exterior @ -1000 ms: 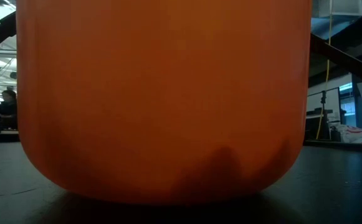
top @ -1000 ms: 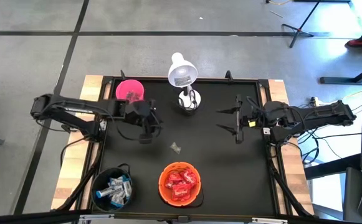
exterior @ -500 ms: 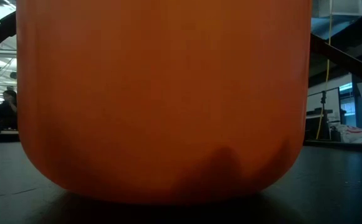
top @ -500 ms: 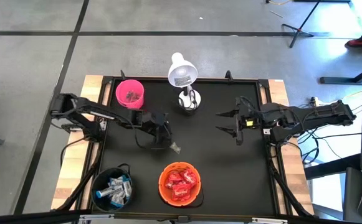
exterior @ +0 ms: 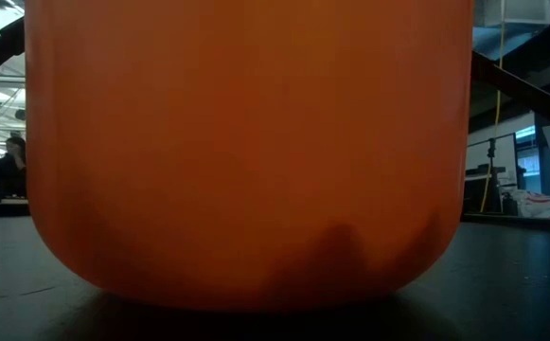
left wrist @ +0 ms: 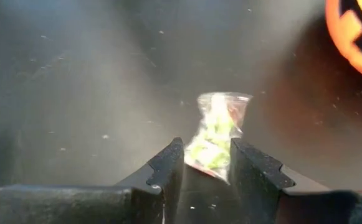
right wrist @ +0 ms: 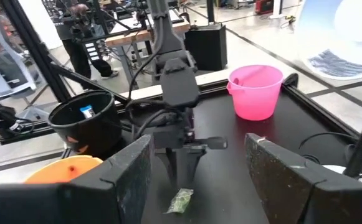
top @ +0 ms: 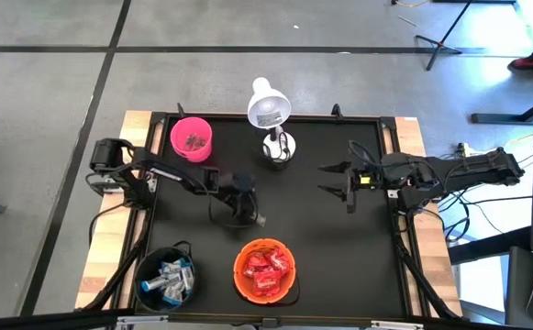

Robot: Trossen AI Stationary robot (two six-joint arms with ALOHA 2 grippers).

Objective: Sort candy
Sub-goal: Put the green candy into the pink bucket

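Candy [left wrist: 216, 134] lengthwise between left hand [left wrist: 205, 163] fingers

The worktop [top: 321, 247] is matt black and dusty, edged in pale bare wood. One candy [left wrist: 217, 135] lies in clear, glossy, crinkled plastic wrap. The orange bowl [top: 265, 269] and pink cup [top: 192, 137] look like smooth plastic. The left tool [left wrist: 204, 163] fingers are matt black plastic.
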